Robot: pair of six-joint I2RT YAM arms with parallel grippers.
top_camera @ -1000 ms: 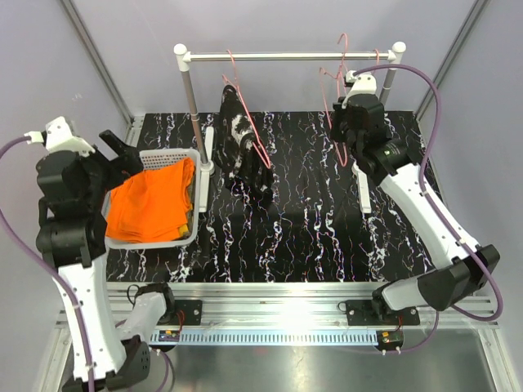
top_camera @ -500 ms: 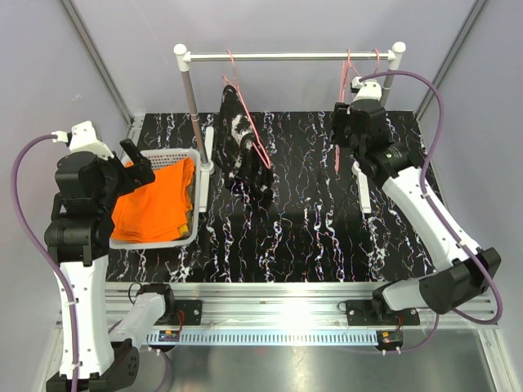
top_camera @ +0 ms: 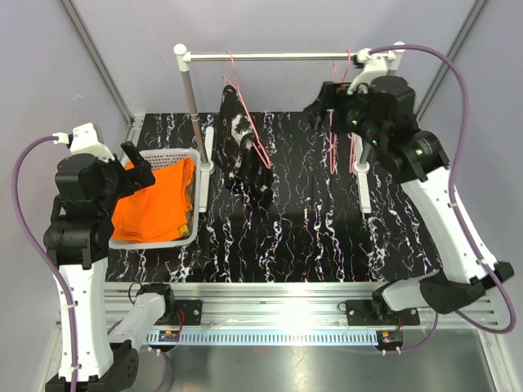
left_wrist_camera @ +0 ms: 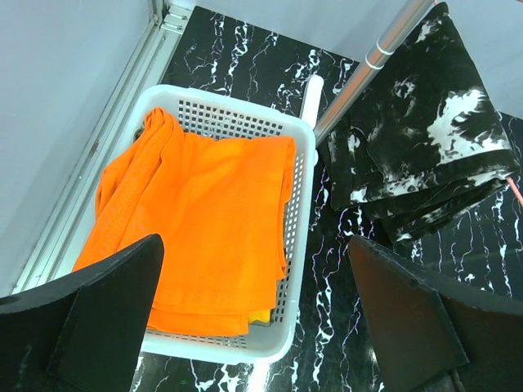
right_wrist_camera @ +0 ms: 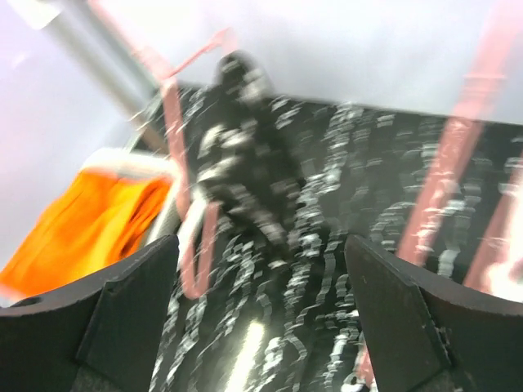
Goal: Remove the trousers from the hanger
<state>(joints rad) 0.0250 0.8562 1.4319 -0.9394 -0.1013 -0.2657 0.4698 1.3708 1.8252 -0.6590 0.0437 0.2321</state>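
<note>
Right gripper [right_wrist_camera: 260, 253]: fingers wide apart, nothing held. In the last half second it's swung up by the silver rail [top_camera: 270, 56] upper right and turned toward the black white-splashed trousers [top_camera: 245, 155] on the pink wire hanger [top_camera: 233, 82] mid-frame, probably next. Left gripper [left_wrist_camera: 255, 245], also spread, has barely moved above the bright orange trousers [left_wrist_camera: 204, 212] in the white mesh basket [left_wrist_camera: 304, 220].

Kept the left arm upright at the left side, the left gripper [left_wrist_camera: 257, 302] angled downward with fingers spread wide and empty, and stretched the right arm high and far back, the right gripper [right_wrist_camera: 261, 286] likewise parted.
</note>
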